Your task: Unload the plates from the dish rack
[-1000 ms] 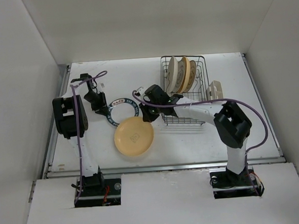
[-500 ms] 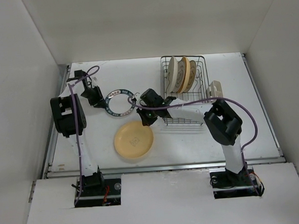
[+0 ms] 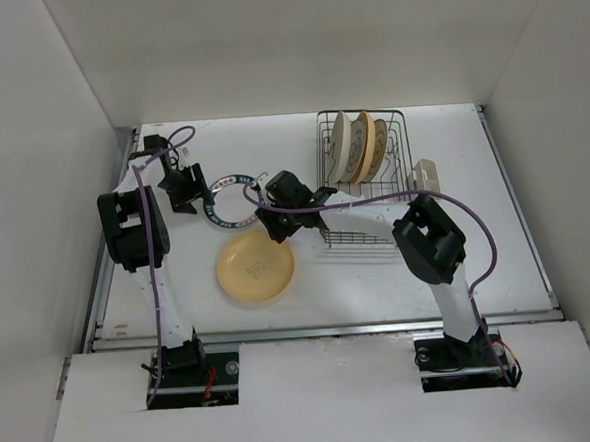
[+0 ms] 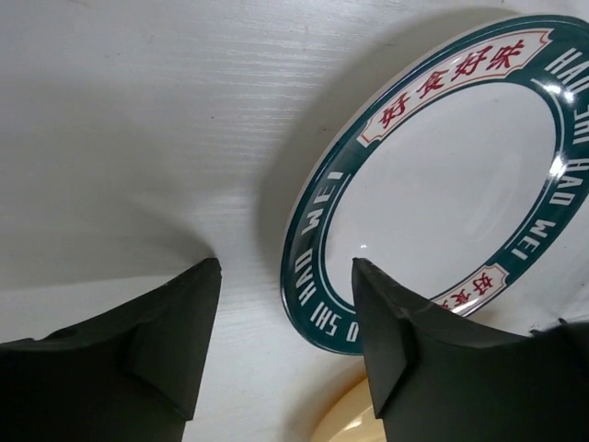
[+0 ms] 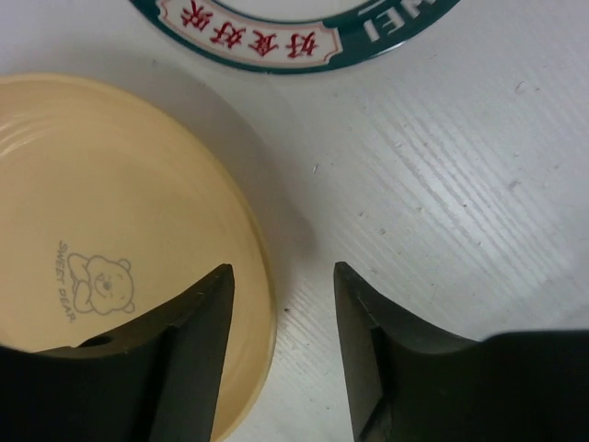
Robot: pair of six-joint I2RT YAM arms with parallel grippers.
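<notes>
**Clerk:** Yellow one first. Where is it?

**Inspector:** Yellow plate (image 3: 256, 267) lies flat and face up on the table (image 3: 498, 259), left of the dish rack (image 3: 364, 239) and towards the near edge. A small bear print shows on its face.

**Clerk:** Any other plate out of the rack?

**Inspector:** One. Green-ringed plate (image 3: 232, 201), white in the middle with lettering round its dark band, lies flat on the table just behind the yellow plate. In the right wrist view a thin strip of table shows between the two rims.

**Clerk:** Left arm?

**Inspector:** Left gripper (image 4: 285, 267) sits low at the left rim of the green-ringed plate. Its jaws stand apart with the plate's rim and bare table between them, gripping nothing. In its own view one finger overlaps the plate's band.

**Clerk:** Right arm?

**Inspector:** Right gripper (image 5: 282, 272) hangs over the right edge of the yellow plate, between the two flat plates and the dish rack. Its jaws are parted. The plate's rim and bare table show in the gap. That plate rests on the table and is not held.

**Clerk:** Rack contents?

**Inspector:** Upright plates (image 3: 364, 147), cream and yellow, stand on edge among the dividers at the far end. I cannot tell their exact number from overhead. A white caddy (image 3: 425, 176) is clipped to the rack's right side.
</notes>
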